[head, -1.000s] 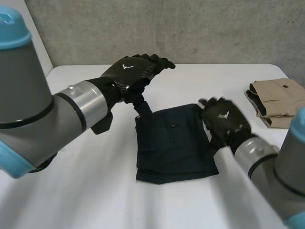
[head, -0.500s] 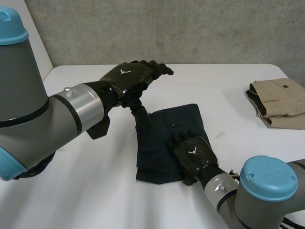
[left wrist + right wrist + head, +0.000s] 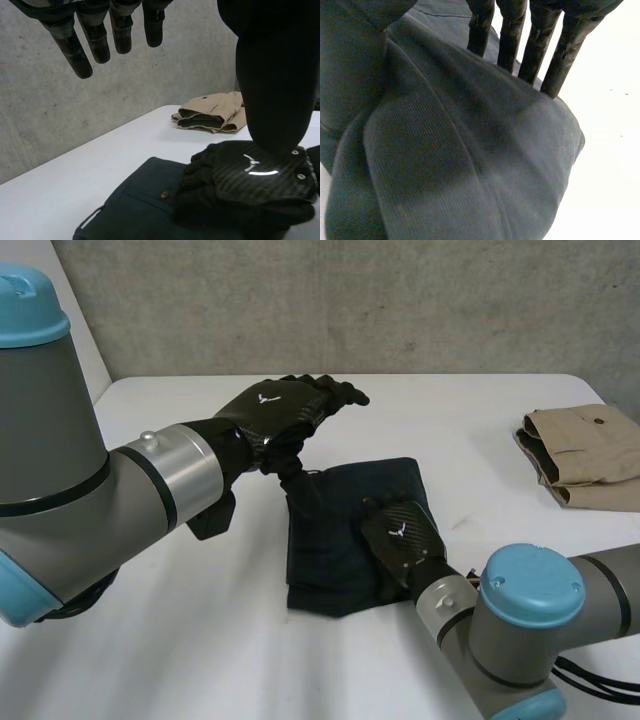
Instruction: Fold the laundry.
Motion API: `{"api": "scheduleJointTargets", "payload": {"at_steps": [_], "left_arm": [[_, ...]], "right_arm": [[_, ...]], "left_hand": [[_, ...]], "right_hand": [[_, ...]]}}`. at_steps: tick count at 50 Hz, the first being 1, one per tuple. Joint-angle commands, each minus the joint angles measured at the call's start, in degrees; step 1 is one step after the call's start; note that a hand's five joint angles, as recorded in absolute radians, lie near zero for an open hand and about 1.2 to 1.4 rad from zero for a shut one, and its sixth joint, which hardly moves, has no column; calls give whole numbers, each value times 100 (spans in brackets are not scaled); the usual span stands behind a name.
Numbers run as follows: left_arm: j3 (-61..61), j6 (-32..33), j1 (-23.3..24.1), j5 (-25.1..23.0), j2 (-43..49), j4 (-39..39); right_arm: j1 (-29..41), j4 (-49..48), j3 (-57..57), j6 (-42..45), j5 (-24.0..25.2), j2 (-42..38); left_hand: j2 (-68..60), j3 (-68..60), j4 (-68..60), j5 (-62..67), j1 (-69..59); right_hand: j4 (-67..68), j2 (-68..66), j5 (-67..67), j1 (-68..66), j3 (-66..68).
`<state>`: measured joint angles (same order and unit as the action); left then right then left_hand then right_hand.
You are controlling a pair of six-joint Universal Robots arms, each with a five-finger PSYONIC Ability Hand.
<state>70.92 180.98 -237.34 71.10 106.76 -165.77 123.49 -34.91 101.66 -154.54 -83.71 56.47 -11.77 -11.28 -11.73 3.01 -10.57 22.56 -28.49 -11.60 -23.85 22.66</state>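
A dark navy folded garment [image 3: 325,530] lies mid-table. My right hand [image 3: 402,535] rests on its near right part, open, with straight fingers [image 3: 507,40] pressed onto the cloth [image 3: 470,150], which bunches into a ridge under the palm. My left hand [image 3: 270,405] hovers above the garment's far left corner, open, fingers [image 3: 95,40] straight and spread, and the thumb [image 3: 272,90] points down toward that corner. The left wrist view looks down on the right hand [image 3: 255,172] lying on the dark cloth [image 3: 135,205] beside a small button.
A folded tan garment [image 3: 585,450] sits at the table's far right edge, also seen beyond the right hand [image 3: 215,110]. The white table [image 3: 200,620] spreads to the left and near side. A grey concrete wall stands behind it.
My right hand has moved from the garment's far right edge onto its near right part, the arm swinging in front. The cloth's right side has bunched leftward. The left hand has barely moved.
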Motion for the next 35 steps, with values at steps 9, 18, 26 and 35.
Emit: {"api": "scheduleJointTargets", "payload": {"at_steps": [9, 18, 26, 35], "left_arm": [[0, -1, 13, 0, -6, 1], [-8, -62, 4, 0, -6, -8], [0, -80, 4, 9, 20, -17], [0, -89, -5, 9, 46, -26]], "right_arm": [[-26, 142, -709, 3, -172, -347], [-53, 441, -1157, 3, -172, -409], [-868, 1266, -1640, 99, -102, -453], [-1906, 1426, -1799, 706, 346, -383]], "left_hand": [[-13, -62, -16, -112, -132], [-13, -62, -16, -112, -132], [-30, -79, -33, -95, -149], [-30, -79, -33, -95, -149]], "right_hand": [[3410, -2817, -3507, -3281, 3400], [5744, -5151, -5840, -5615, 5734], [5744, -5151, -5840, -5615, 5734], [5744, -5151, -5840, -5615, 5734]]}}
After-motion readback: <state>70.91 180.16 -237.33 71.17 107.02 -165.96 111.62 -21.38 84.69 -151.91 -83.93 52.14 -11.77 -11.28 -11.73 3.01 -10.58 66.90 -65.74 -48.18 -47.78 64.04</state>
